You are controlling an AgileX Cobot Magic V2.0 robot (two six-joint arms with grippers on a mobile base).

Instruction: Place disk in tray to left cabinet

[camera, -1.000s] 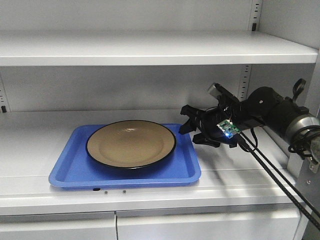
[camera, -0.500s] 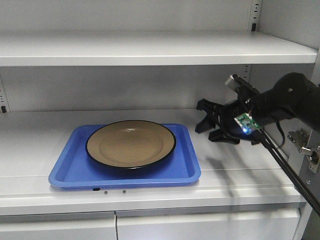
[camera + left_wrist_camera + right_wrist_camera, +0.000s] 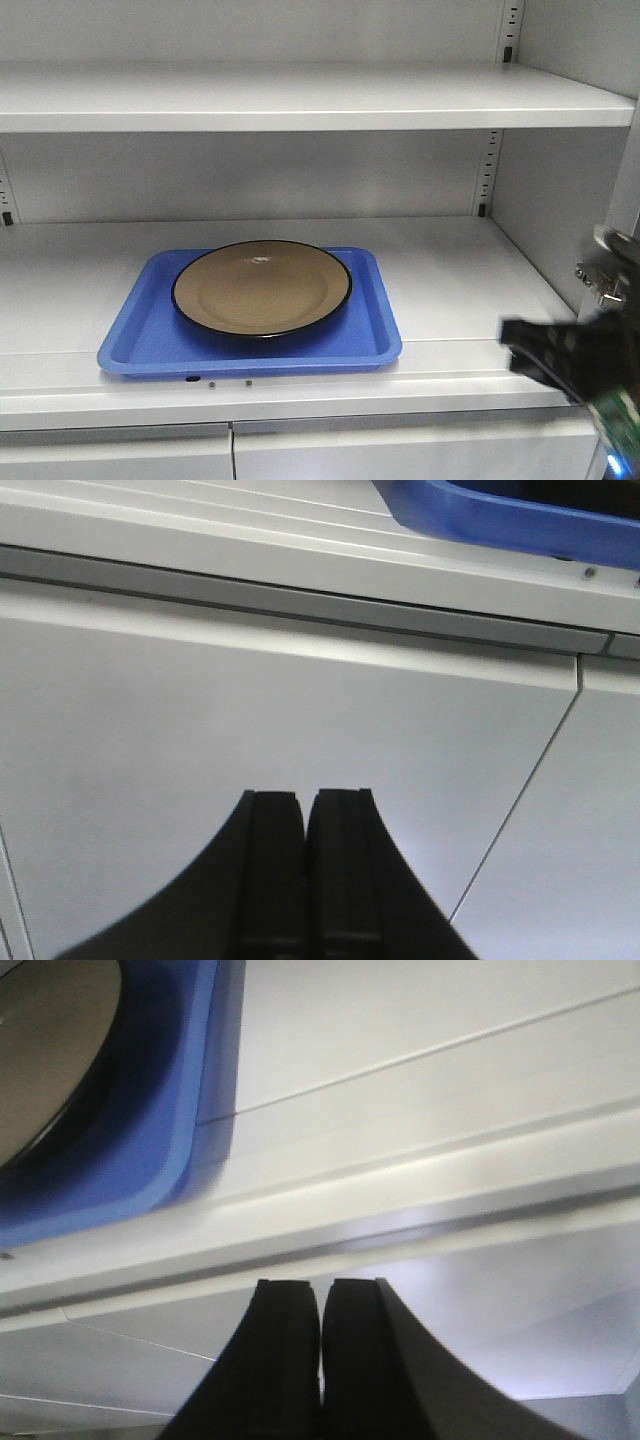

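The tan disk (image 3: 262,287) with its black rim lies flat in the blue tray (image 3: 150,345), which rests on the middle shelf of the left cabinet (image 3: 450,270). My right gripper (image 3: 515,350) is a blurred dark shape low at the right, off the shelf's front edge and well clear of the tray. In the right wrist view the right gripper (image 3: 322,1285) is shut on nothing, with the tray corner (image 3: 150,1160) and disk (image 3: 50,1040) above it. My left gripper (image 3: 305,798) is shut and empty in front of a lower door (image 3: 250,700), below the tray edge (image 3: 500,515).
An upper shelf (image 3: 300,100) overhangs the tray. A door hinge (image 3: 605,280) juts out on the cabinet's right side. Two lower doors meet at a seam (image 3: 232,450) under the shelf lip.
My right gripper has drawn back from beside the tray's right edge, out and to the right off the shelf. Its jaws, open before, are shut. Disk and tray have not moved.
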